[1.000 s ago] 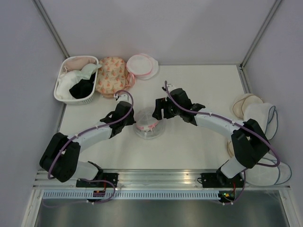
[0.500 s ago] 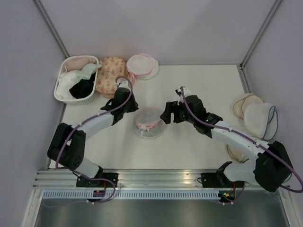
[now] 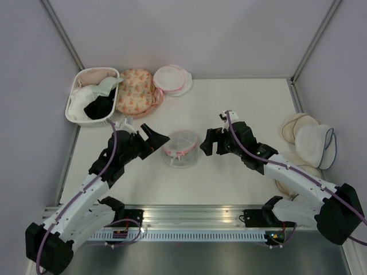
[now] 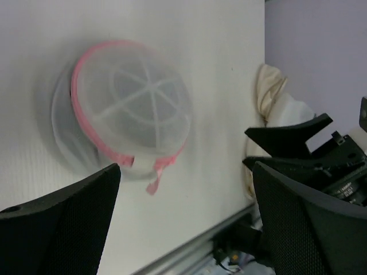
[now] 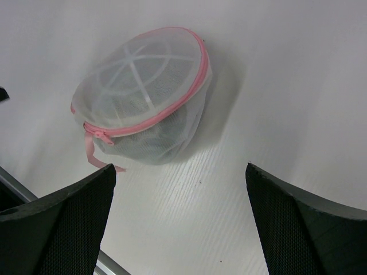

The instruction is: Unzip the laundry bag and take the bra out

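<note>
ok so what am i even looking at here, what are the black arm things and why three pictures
These are two robot arms bolted at the near edge of a white table. The wide picture comes from a fixed camera above and behind them. The other two come from a camera on each wrist, so black fingers frame their lower corners. In the middle lies the laundry bag, a round white mesh pouch whose pink zip looks closed; something dark shows faintly through the mesh. The left fingers and right fingers sit either side of it, spread open, holding nothing. At the back left stand a white basket of garments, a peach floral bag and another pink-edged pouch; white domes with blue edging lie at the right.
</note>
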You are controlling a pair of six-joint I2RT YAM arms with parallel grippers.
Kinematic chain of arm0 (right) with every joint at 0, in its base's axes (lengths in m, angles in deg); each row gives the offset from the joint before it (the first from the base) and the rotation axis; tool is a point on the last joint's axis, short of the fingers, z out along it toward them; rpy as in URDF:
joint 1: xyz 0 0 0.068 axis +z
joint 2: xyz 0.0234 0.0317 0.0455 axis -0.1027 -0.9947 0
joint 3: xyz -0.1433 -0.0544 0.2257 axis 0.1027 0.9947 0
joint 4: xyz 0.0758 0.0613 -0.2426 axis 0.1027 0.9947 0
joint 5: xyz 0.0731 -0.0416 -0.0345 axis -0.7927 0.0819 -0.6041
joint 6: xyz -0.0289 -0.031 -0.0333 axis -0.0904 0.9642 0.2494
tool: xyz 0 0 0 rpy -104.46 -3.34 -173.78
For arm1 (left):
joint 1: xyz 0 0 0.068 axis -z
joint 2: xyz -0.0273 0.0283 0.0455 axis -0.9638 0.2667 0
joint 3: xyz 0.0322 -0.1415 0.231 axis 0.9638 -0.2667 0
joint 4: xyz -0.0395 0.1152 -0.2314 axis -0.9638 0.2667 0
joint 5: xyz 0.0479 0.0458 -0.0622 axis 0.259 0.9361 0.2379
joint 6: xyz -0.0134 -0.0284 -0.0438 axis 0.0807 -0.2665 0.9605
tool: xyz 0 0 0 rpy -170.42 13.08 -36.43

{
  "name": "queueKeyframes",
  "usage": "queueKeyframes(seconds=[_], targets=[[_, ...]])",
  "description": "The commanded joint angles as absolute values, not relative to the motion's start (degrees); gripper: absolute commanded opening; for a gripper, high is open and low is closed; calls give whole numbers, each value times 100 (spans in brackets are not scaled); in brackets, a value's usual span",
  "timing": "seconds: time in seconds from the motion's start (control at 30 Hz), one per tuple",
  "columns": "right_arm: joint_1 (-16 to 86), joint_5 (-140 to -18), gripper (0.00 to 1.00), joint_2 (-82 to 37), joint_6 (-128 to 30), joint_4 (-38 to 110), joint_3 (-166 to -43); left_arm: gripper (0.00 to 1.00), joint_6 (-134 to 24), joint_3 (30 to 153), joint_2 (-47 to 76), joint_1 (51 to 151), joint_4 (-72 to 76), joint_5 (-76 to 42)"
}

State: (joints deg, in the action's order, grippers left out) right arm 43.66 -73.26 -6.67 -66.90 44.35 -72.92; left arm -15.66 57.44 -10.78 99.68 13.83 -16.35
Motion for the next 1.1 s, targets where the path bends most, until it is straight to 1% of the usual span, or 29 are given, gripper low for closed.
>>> queueKeyframes(seconds=[0.0,0.1,0.17,0.27,0.4,0.43,0.57,0.87,1.07], targets=[[4369,-7212,98,-470,-6788,4453,-7165,100,452,4785,-1831,9976,1646,-2253],[4369,-7212,98,-417,-6840,4382,-7068,99,1804,4160,-2631,9984,1312,-2053],[4369,-7212,98,-399,-6867,4347,-7015,99,2150,3982,-2904,9984,1241,-1894],[4369,-7212,98,-382,-6902,4312,-6954,99,2617,3990,-2765,9993,916,-1691],[4369,-7212,98,-373,-6902,4303,-6936,99,3021,3990,-2063,10002,145,-1944],[4369,-7212,98,-373,-6911,4303,-6936,98,3100,3999,-1600,10011,-93,-2042],[4369,-7081,98,-338,-6893,4338,-6910,98,3110,4262,-595,10081,-517,-2455],[4378,-6913,98,-276,-6832,4417,-6875,95,3092,4570,258,10099,-904,-2535],[4378,-6913,98,-356,-6841,4399,-6892,91,3013,4728,952,10099,-1246,-2622]])
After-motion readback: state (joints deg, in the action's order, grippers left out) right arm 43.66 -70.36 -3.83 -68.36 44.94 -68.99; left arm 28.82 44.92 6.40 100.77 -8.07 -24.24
